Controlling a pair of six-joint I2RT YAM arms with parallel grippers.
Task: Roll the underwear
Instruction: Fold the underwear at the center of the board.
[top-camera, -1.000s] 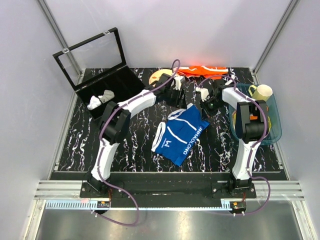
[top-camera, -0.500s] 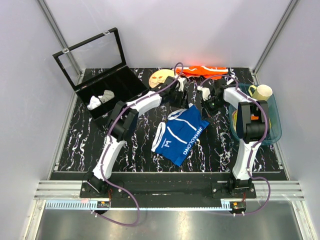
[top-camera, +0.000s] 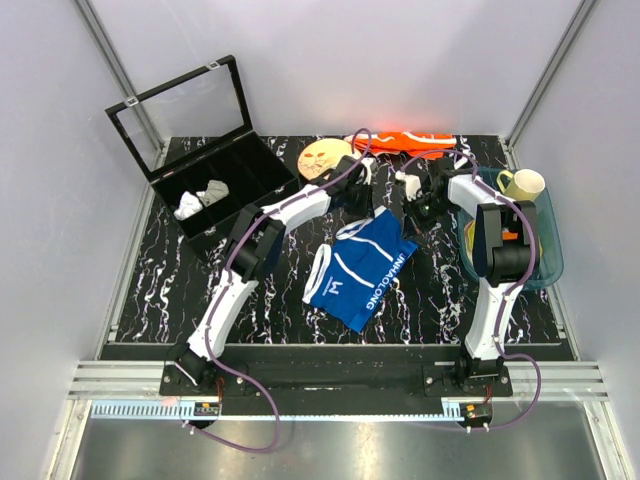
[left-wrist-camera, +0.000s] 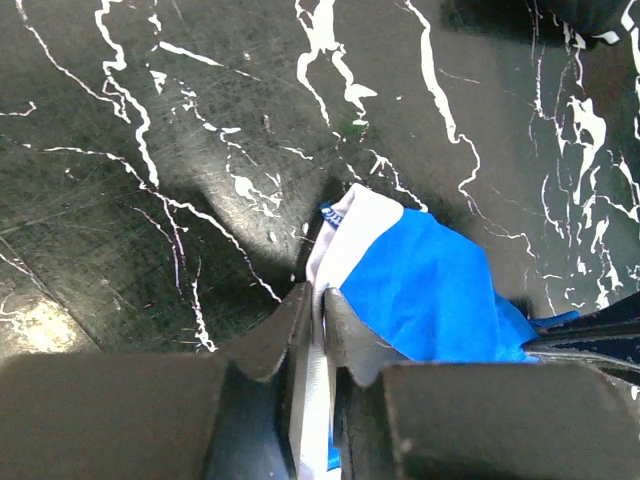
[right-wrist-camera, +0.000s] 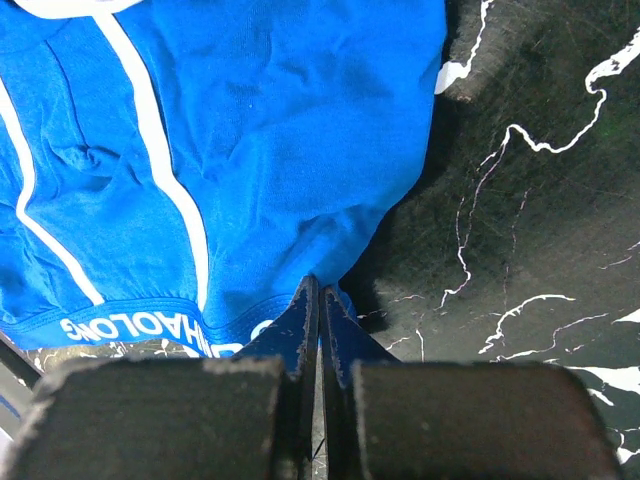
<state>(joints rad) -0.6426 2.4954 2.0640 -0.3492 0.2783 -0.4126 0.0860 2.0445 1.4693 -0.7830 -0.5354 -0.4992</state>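
The underwear (top-camera: 360, 268) is royal-blue briefs with white trim and lettering, lying spread on the black marbled table. My left gripper (top-camera: 362, 207) is at its far left corner. In the left wrist view the left gripper (left-wrist-camera: 318, 300) is shut on the white edge of the underwear (left-wrist-camera: 430, 290). My right gripper (top-camera: 412, 213) is at the far right corner. In the right wrist view the right gripper (right-wrist-camera: 320, 290) is shut on the blue edge of the underwear (right-wrist-camera: 250, 150), near the lettered band.
A black box with a raised clear lid (top-camera: 215, 170) at the back left holds small white cloth pieces (top-camera: 200, 198). An orange cloth (top-camera: 405, 142) and a tan round plate (top-camera: 320, 155) lie at the back. A blue basin (top-camera: 548, 255) with a yellow cup (top-camera: 525, 185) stands at the right.
The left arm has swung its elbow rightward and its gripper has shifted slightly toward the near right. The underwear and the right arm have hardly moved.
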